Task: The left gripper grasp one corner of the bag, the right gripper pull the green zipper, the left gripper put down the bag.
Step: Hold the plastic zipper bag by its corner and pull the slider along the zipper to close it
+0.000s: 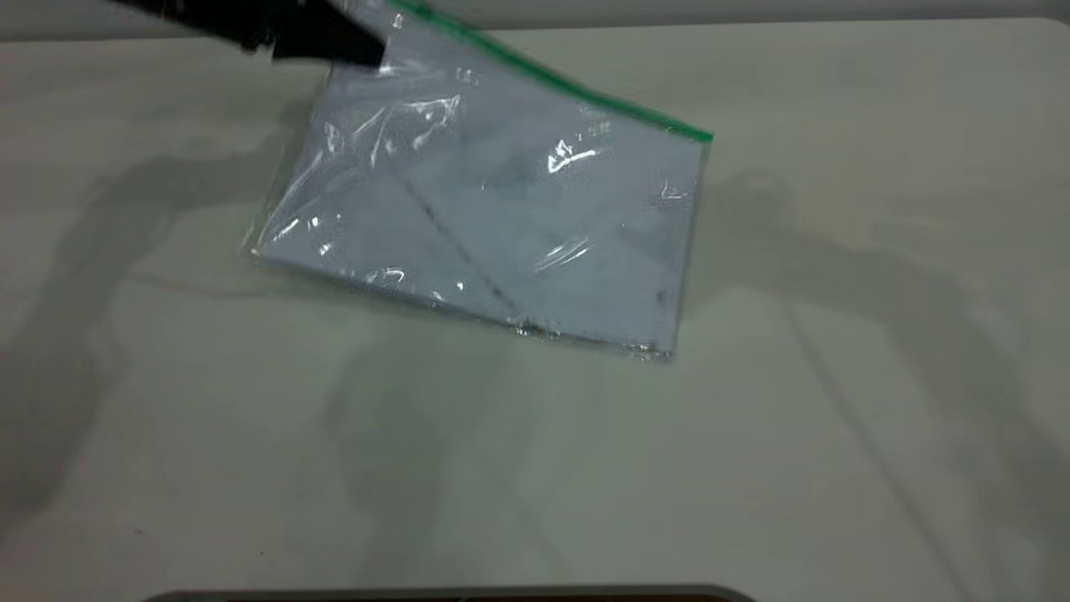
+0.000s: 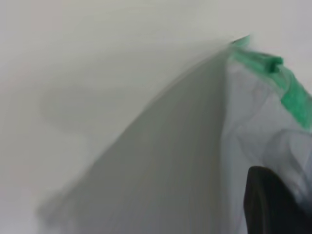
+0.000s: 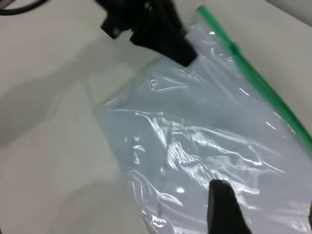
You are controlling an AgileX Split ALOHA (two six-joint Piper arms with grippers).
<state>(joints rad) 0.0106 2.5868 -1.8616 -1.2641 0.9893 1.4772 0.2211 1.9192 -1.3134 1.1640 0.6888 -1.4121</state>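
The left gripper (image 1: 368, 52) reached in from the far left of the exterior view, and its black fingers (image 3: 183, 51) were clamped on the corner of the bag (image 1: 393, 33), at one end of the green strip. That corner was held up off the pale surface (image 1: 535, 468), so the bag (image 1: 493, 217) hung tilted: its far, green-edged side was raised, while its near edge rested on the surface. The green zipper (image 1: 552, 75) ran along the raised edge, sloping down from the held corner toward the right. White paper with a dark diagonal line showed through the crinkled clear plastic.

The right gripper (image 3: 226, 207) hovered above the bag's face, seen only in its own wrist view as one dark finger at the edge of that picture; its fingers were apart. It was well apart from the green strip.
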